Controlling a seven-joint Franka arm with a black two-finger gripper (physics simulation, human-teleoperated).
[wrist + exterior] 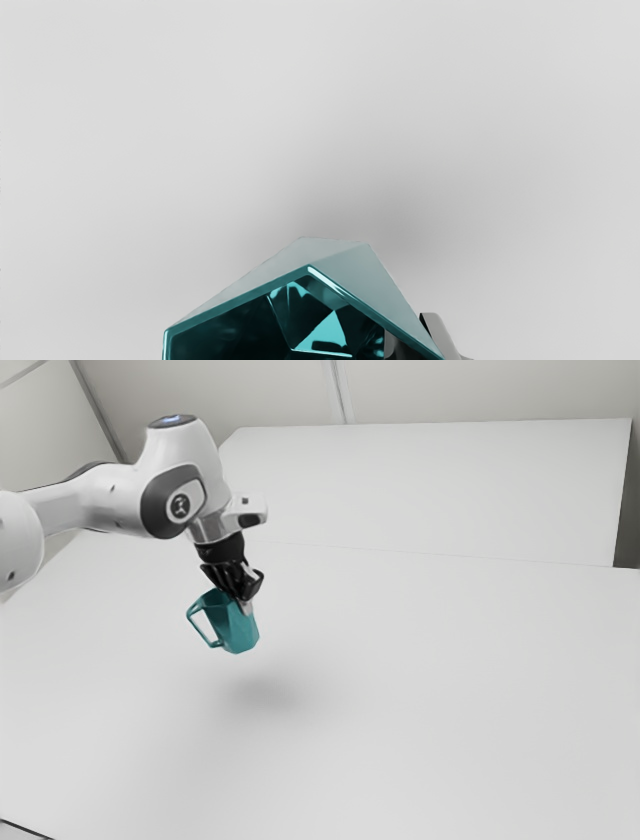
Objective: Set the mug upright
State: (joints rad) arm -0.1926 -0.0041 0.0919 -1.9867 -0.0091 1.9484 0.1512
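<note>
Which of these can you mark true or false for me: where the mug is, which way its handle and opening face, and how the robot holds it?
1. The teal faceted mug is held above the white table. True.
2. The gripper pinches the mug's wall, one finger inside and one outside. True.
3. The mug's handle points toward the exterior view's right. False: it points toward that view's left.
4. The mug's opening faces down at the table. False: it faces up, toward the gripper.
5. A soft shadow lies on the table below the mug. True.
</note>
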